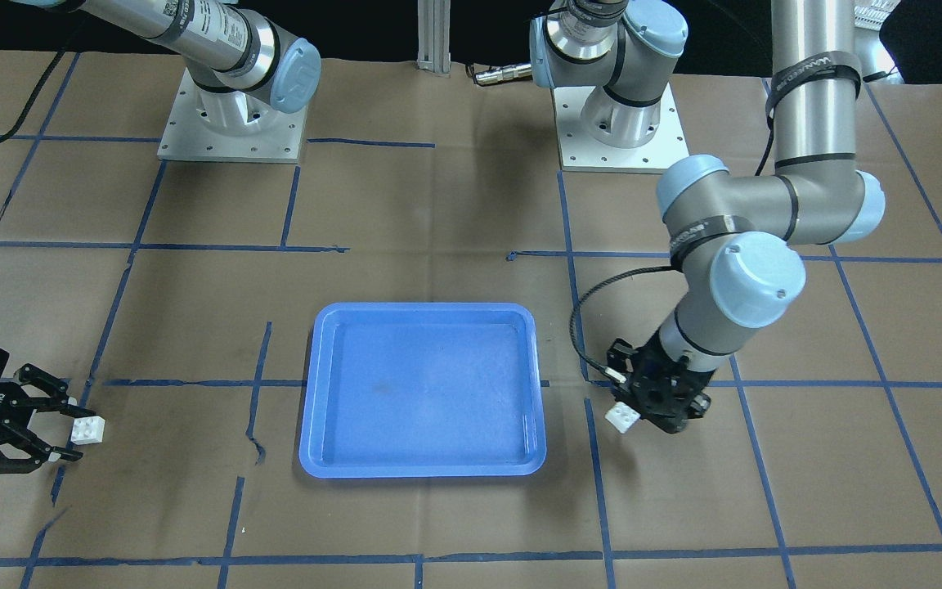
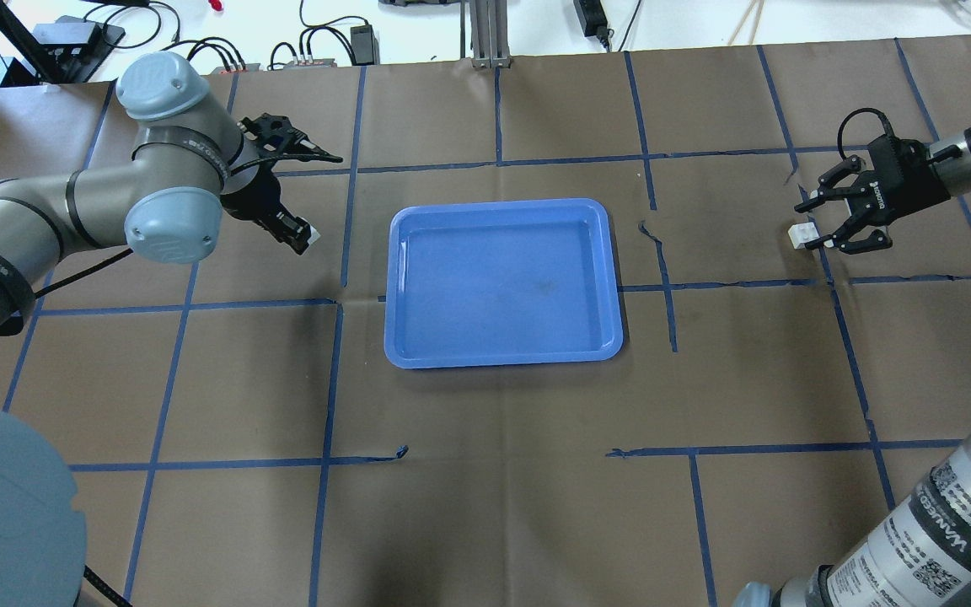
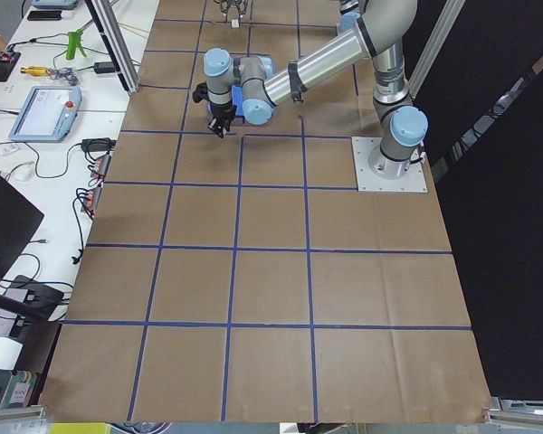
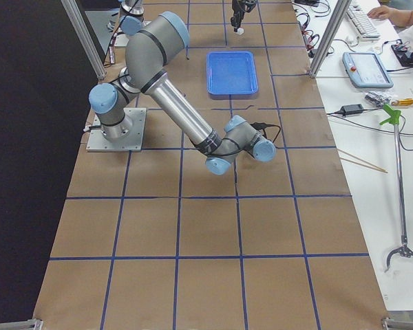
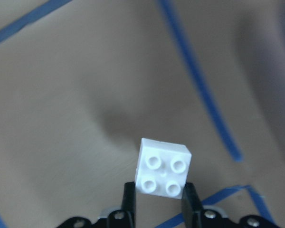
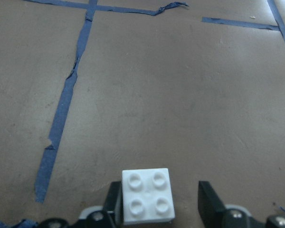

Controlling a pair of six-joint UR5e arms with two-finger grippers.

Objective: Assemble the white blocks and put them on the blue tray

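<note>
Left gripper (image 5: 159,191): clenched on a white block, its two fingers (image 5: 190,197) pressed against opposite side walls of the brick; it hangs above the table beside the tray's short edge on the robot's left
Held white block (image 5: 164,167): clear of the paper, with its shadow cast apart from it; its four studs face the wrist camera; it is outside the tray, near the far corner of that short edge
Right gripper (image 1: 77,433): released, with jaws spread wide, low over the table, tips pointing toward the tray
Second white block (image 6: 147,195): studs up, between the spread fingers; it touches one finger (image 6: 113,202), while a clear gap parts it from the other finger (image 6: 211,202); whether it rests fully on the paper cannot be told
Blue tray (image 2: 502,282): flat at the table's middle, long sides parallel to the robot's side of the table; its raised rim and four rounded corners are all in view
Room on the left: a narrow strip of brown paper (image 2: 502,472) separates the held white block from the rim, crossed by one blue tape line (image 2: 349,236)
Room on the right: the second white block lies well apart from the rim, with a wide stretch of paper and a torn tape line between them
Blocks to each other: well apart, with the whole tray between them
</note>
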